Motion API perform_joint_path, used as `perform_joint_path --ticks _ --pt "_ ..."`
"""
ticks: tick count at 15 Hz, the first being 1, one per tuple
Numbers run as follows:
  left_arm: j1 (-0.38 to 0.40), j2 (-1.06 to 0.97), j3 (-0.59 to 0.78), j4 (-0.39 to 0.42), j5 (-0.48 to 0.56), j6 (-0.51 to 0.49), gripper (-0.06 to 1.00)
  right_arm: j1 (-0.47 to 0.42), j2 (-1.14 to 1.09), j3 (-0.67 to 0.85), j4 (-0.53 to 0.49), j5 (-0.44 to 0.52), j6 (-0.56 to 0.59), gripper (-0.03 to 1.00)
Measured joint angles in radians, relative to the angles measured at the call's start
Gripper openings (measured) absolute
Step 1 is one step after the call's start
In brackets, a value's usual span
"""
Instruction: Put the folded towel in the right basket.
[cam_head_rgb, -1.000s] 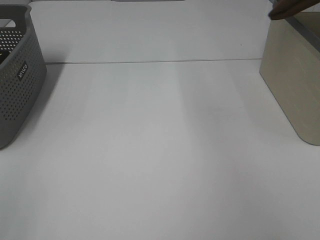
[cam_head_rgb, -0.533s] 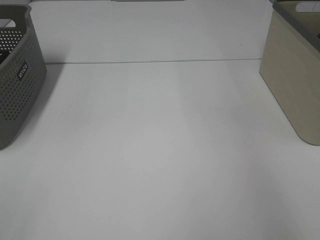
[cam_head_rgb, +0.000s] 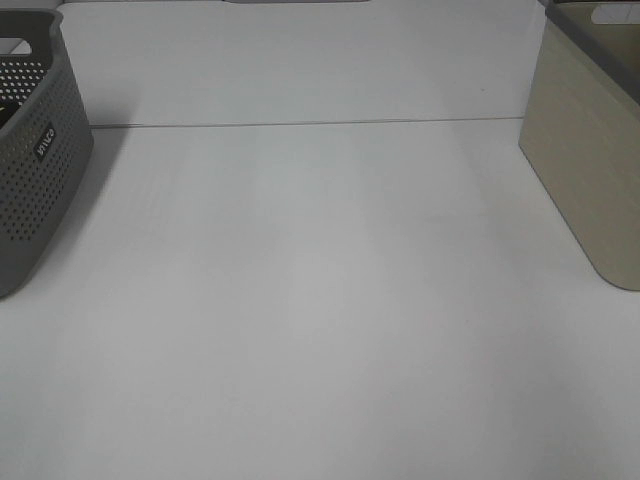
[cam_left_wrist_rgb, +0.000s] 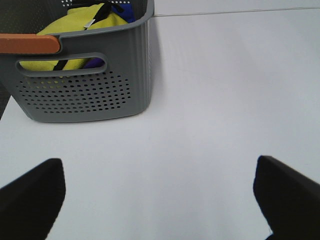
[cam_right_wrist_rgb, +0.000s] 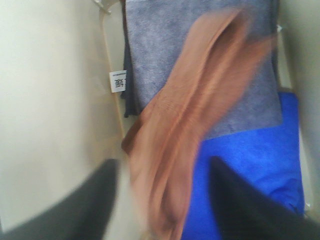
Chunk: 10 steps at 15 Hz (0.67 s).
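In the right wrist view, the folded towel (cam_right_wrist_rgb: 200, 100) is orange-brown and blurred by motion. It hangs loose between the wide-apart fingers of my right gripper (cam_right_wrist_rgb: 161, 165), inside the beige right basket (cam_right_wrist_rgb: 50, 100). Under it lie a grey towel (cam_right_wrist_rgb: 160, 40) and a blue towel (cam_right_wrist_rgb: 250, 165). In the exterior view only the beige basket's side (cam_head_rgb: 590, 170) shows at the right edge; neither the towel nor any gripper is visible there. My left gripper (cam_left_wrist_rgb: 157, 162) is open and empty above the table.
A grey perforated basket (cam_head_rgb: 40, 170) stands at the left edge. In the left wrist view (cam_left_wrist_rgb: 90, 90) it holds yellow and dark cloth items. The white table (cam_head_rgb: 320, 300) lies between the two baskets.
One second ago a dark brown shape showed above the right basket's rim in the exterior view. It has left that view since.
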Motion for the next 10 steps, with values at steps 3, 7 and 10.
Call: perform_joint_path --ticks 3,7,10 --pt "0.0 0.0 0.0 0.0 0.0 0.0 0.97 0.004 -0.04 0.0 0.012 -0.002 0.029 0.71" --pt "0.0 0.0 0.0 0.0 0.0 0.0 0.97 0.076 -0.144 0.0 0.077 -0.002 0.038 0.71" --pt "0.0 0.0 0.0 0.0 0.0 0.0 0.97 0.188 -0.206 0.0 0.062 -0.001 0.045 0.71"
